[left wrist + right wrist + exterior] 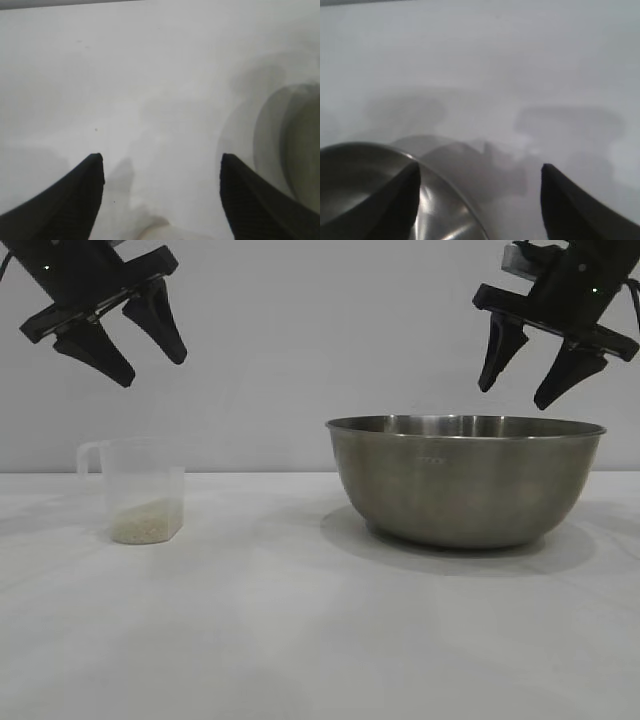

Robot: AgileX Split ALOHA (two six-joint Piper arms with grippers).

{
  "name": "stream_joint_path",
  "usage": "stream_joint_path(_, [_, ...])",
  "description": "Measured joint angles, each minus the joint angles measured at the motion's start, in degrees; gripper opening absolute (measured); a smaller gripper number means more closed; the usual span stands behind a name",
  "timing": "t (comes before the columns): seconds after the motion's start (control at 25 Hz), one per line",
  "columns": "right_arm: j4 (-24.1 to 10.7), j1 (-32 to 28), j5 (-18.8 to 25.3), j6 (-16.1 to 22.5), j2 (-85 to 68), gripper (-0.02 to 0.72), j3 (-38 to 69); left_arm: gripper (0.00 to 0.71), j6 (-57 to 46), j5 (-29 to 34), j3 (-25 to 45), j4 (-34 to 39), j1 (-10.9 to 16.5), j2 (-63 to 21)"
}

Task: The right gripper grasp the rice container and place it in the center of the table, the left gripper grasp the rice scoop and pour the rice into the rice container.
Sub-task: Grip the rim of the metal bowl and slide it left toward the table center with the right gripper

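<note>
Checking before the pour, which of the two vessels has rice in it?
The rice scoop, the small clear handled cup; the steel rice container is far bigger.

My fingers (160, 325) are matte black on both grippers. The rice container (466, 485) is brushed silvery grey steel. The rice scoop (140, 485) is cloudy translucent plastic, its rice (148, 523) off-white. The table (300, 640) is plain white.

White table (320, 640), rice scoop (140, 490), rice container (465, 480)
</note>
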Motion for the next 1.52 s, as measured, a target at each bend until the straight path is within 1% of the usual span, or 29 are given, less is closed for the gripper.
stream_joint_path(0.12, [-1.15, 0.0, 4.03, 0.75, 0.0, 0.44, 0.0, 0.493, 0.0, 0.0, 0.0, 0.0, 0.0, 0.0])
stream_joint_path(0.28, [-1.4, 0.0, 7.59, 1.55, 0.0, 0.44, 0.0, 0.493, 0.0, 0.0, 0.0, 0.0, 0.0, 0.0])
stream_joint_path(0.36, [-1.57, 0.45, 8.66, 1.55, 0.0, 0.44, 0.0, 0.493, 0.0, 0.0, 0.0, 0.0, 0.0, 0.0])
stream_joint_path(0.56, [-1.83, 1.92, 9.56, 1.8, 0.13, 0.44, 0.0, 0.493, 0.0, 0.0, 0.0, 0.0, 0.0, 0.0])
stream_joint_path(0.76, [-3.29, 1.95, 9.56, 3.05, 1.89, 0.44, -0.1, 0.493, 0.0, 0.0, 0.0, 0.0, 0.0, 0.0])
stream_joint_path(0.96, [-3.39, 1.95, 9.56, 3.13, 3.43, 0.44, -0.1, 0.493, 0.0, 0.0, 0.0, 0.0, 0.0, 0.0])
stream_joint_path(1.0, [-3.39, 2.04, 9.56, 3.13, 3.74, 0.377, -0.1, 0.493, 0.0, 0.0, 0.0, 0.0, 0.0, 0.0])
stream_joint_path(1.08, [-3.39, 2.04, 9.56, 3.17, 4.13, 0.377, -0.1, 0.493, 0.0, 0.0, 0.0, 0.0, 0.0, 0.0])
stream_joint_path(1.12, [-3.39, 2.04, 9.56, 3.17, 4.13, 0.313, -0.1, 0.493, 0.0, 0.0, 0.0, 0.0, 0.0, 0.0])
stream_joint_path(1.16, [-3.39, 2.04, 9.56, 3.17, 4.13, 0.316, -0.1, 0.493, 0.0, 0.0, 0.0, 0.0, 0.0, 0.0])
stream_joint_path(1.2, [-3.39, 2.04, 9.56, 3.17, 4.13, 0.268, -0.1, 0.493, 0.0, 0.0, 0.0, 0.0, 0.0, 0.0])
stream_joint_path(1.4, [-3.42, 2.04, 9.56, 3.17, 4.13, 0.097, -0.1, 0.493, 0.0, 0.0, 0.0, 0.0, 0.0, 0.0])
stream_joint_path(1.48, [-3.42, 2.04, 9.56, 3.17, 4.13, 0.097, -0.1, 0.493, 0.0, 0.0, 0.0, 0.0, 0.0, 0.0])
stream_joint_path(1.52, [-3.42, 2.04, 9.56, 3.17, 4.13, 0.045, -0.1, 0.493, 0.0, 0.0, 0.0, 0.0, 0.0, 0.0])
